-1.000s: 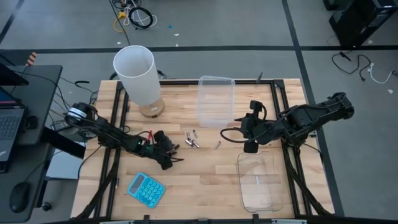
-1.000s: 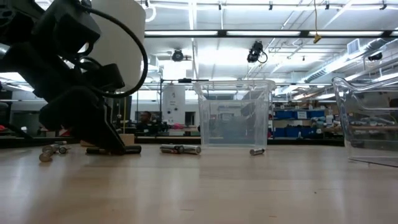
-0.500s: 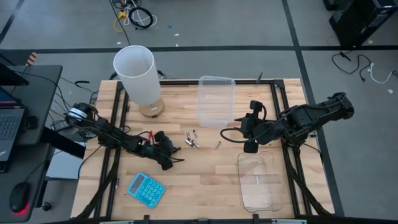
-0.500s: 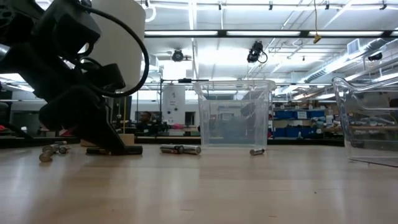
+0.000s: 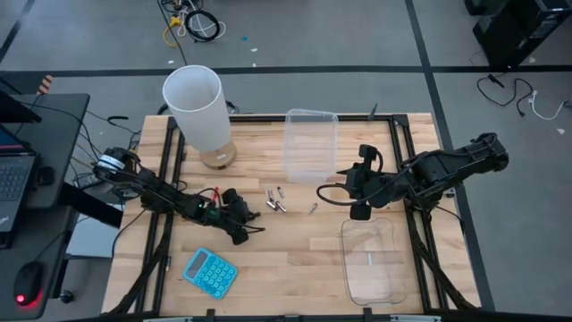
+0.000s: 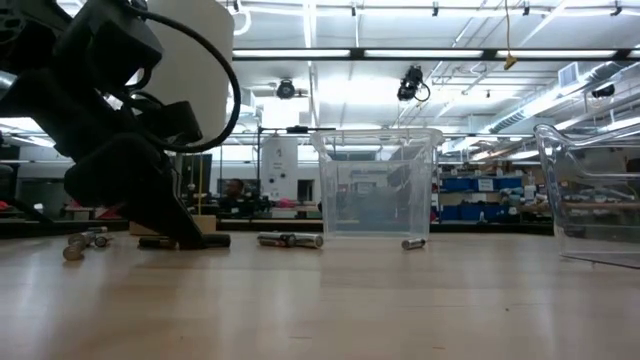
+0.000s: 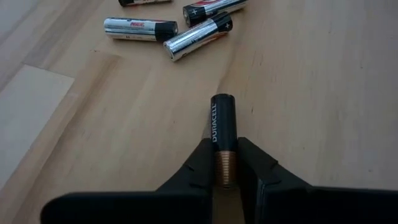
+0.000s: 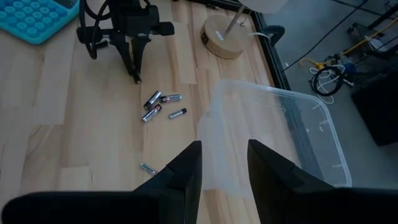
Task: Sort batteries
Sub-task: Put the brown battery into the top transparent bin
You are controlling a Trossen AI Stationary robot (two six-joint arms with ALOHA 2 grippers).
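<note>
My left gripper (image 7: 225, 149) is low on the table, left of the middle (image 5: 247, 227), and shut on a black and copper battery (image 7: 222, 121) that lies on the wood. Just beyond it lie four more batteries (image 7: 186, 37), seen as a small group (image 5: 275, 199) in the high view. A single battery (image 5: 313, 208) lies farther right. In the low view, further batteries (image 6: 82, 240) lie at the left. My right gripper (image 8: 224, 165) hangs open above the table's right half (image 5: 350, 188), holding nothing. My left gripper pinches the battery's copper end (image 7: 225, 167) between its two fingers (image 7: 200, 163). The fingers slant down from the table's left and lie along the battery. The black end (image 7: 222, 102) sticks out ahead of the fingertips. The battery lies flat on the table.
A clear tub (image 5: 310, 143) stands at the far middle and another (image 5: 371, 259) at the near right. A white lamp (image 5: 198, 112) stands at the far left. A blue calculator (image 5: 211, 271) lies near the front edge.
</note>
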